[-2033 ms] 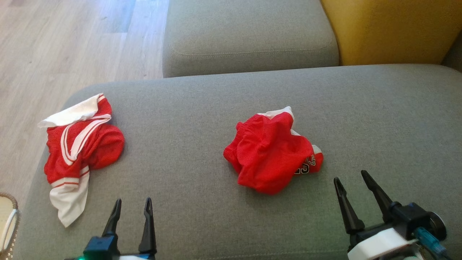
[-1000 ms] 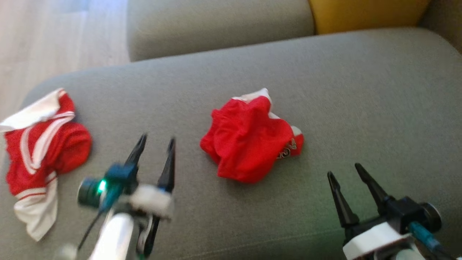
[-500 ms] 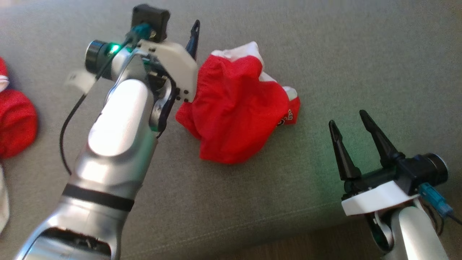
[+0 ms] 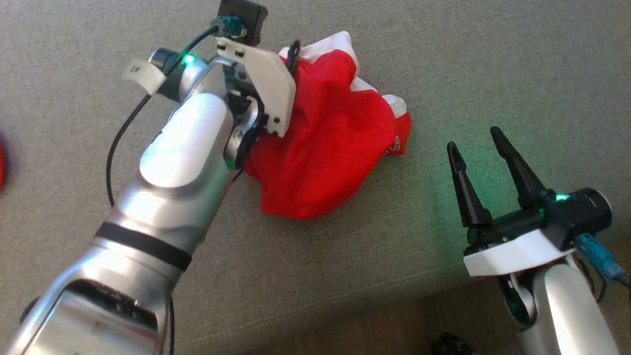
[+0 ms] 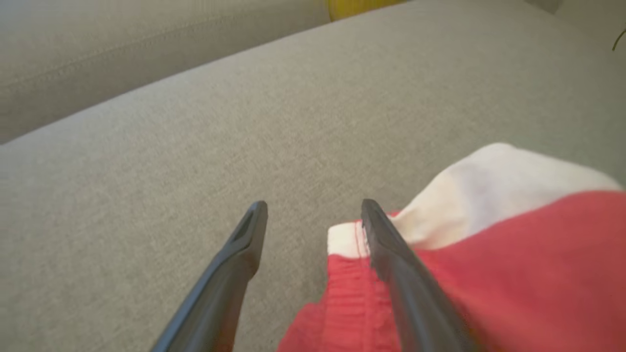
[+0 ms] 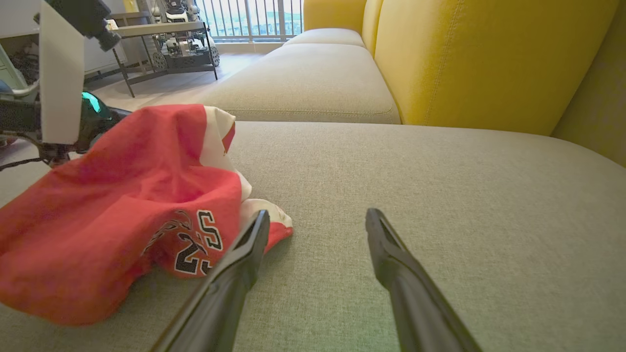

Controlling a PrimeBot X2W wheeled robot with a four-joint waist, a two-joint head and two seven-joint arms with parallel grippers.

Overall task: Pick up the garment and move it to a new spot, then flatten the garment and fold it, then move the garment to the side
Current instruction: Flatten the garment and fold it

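Observation:
A crumpled red garment with white trim and a black number print lies on the grey sofa seat. My left arm reaches over its left side. In the left wrist view my left gripper is open at the garment's white-edged waistband: one finger lies over the red cloth, the other over bare cushion. Nothing is pinched. My right gripper stands open to the right of the garment, apart from it. In the right wrist view, the right gripper has its left finger close by the printed corner.
A sliver of another red garment shows at the left edge. The sofa's front edge and wooden floor run along the bottom. A yellow backrest rises behind the seat, and a second grey cushion lies beyond it.
The head camera has tilted down and closer. My left arm has reached forward from the near edge to the garment's far left side. The right gripper keeps its place, open.

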